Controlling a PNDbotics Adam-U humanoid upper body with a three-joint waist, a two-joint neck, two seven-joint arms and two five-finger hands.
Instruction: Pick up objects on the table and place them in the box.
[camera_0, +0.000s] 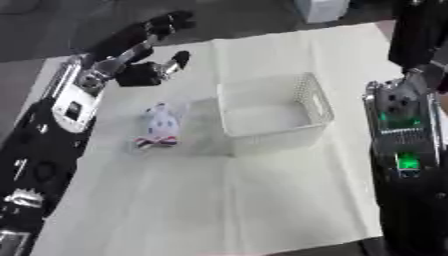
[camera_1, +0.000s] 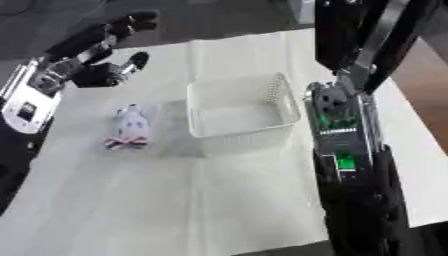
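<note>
One small white packet (camera_0: 158, 127) with a red-striped end lies on the cloth-covered worktop (camera_0: 262, 210) left of centre, beside the white box (camera_0: 273, 111), while the left hand (camera_0: 144, 70) hangs at upper left with fingers apart, and the right hand's fingers cannot be told.

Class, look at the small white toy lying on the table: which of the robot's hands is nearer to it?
Left. The left hand hovers open just beyond the small white toy. The right hand shows in both views; it is off to the right of the box.
</note>
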